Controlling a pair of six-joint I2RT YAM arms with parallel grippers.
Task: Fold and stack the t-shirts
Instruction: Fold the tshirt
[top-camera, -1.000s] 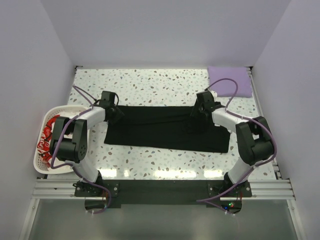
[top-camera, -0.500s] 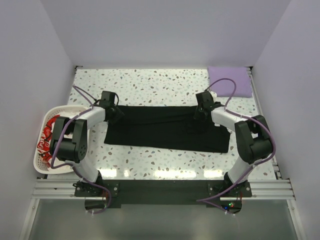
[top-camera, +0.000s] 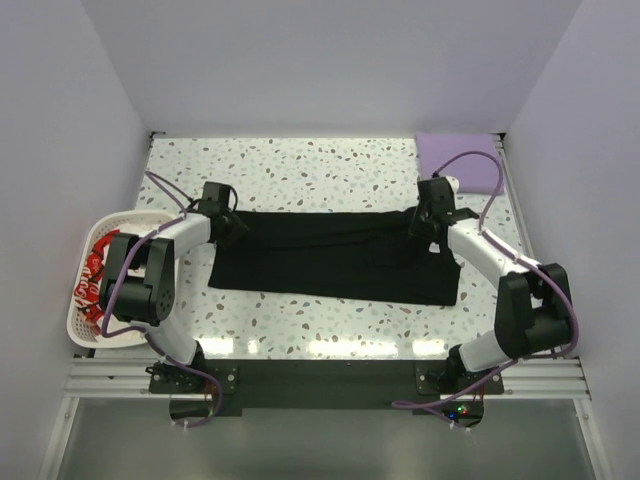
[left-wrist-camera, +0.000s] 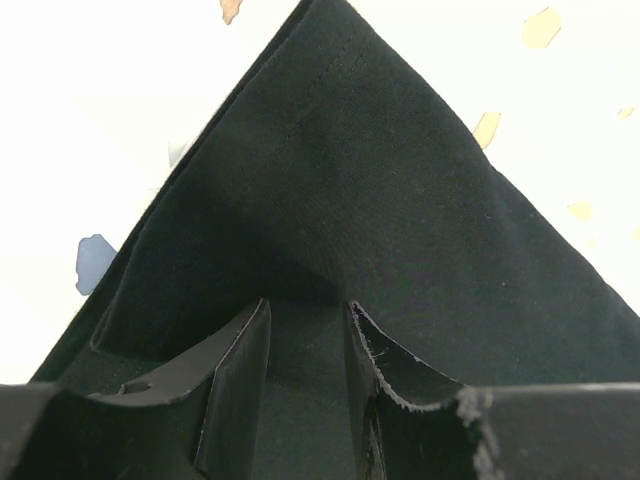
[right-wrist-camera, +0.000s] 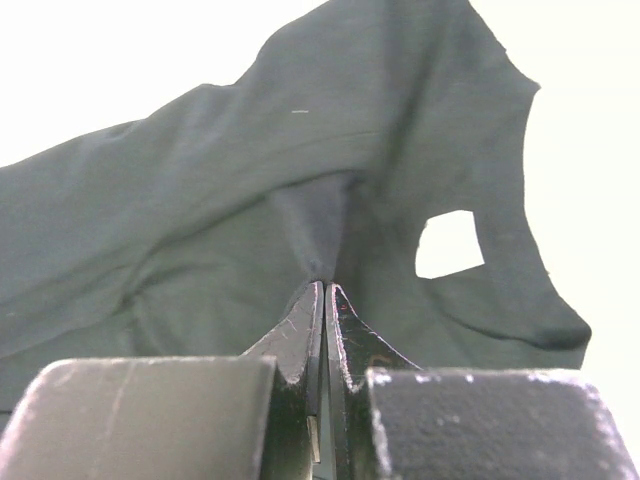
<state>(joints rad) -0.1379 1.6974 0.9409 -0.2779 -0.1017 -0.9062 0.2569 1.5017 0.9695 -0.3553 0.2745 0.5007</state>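
The black t-shirt (top-camera: 330, 262) lies as a long folded band across the middle of the table. My left gripper (top-camera: 232, 228) rests on its far left corner; in the left wrist view the gripper (left-wrist-camera: 308, 305) is open, with black cloth (left-wrist-camera: 380, 180) under and between its fingers. My right gripper (top-camera: 427, 222) is at the shirt's far right end. In the right wrist view it (right-wrist-camera: 326, 285) is shut on a pinched ridge of the black fabric (right-wrist-camera: 200, 200). The lavender t-shirt (top-camera: 470, 160) lies folded at the far right corner. The white t-shirt with red lettering (top-camera: 97, 275) sits in the basket.
A white slotted basket (top-camera: 130, 217) stands at the table's left edge, beside the left arm. White walls close in the table on the left, back and right. The speckled tabletop (top-camera: 300, 170) is bare between the black shirt and the back wall.
My right gripper has shut on the black shirt's fabric and moved right, toward the lavender shirt, drawing the cloth with it. The left gripper has stayed in place.
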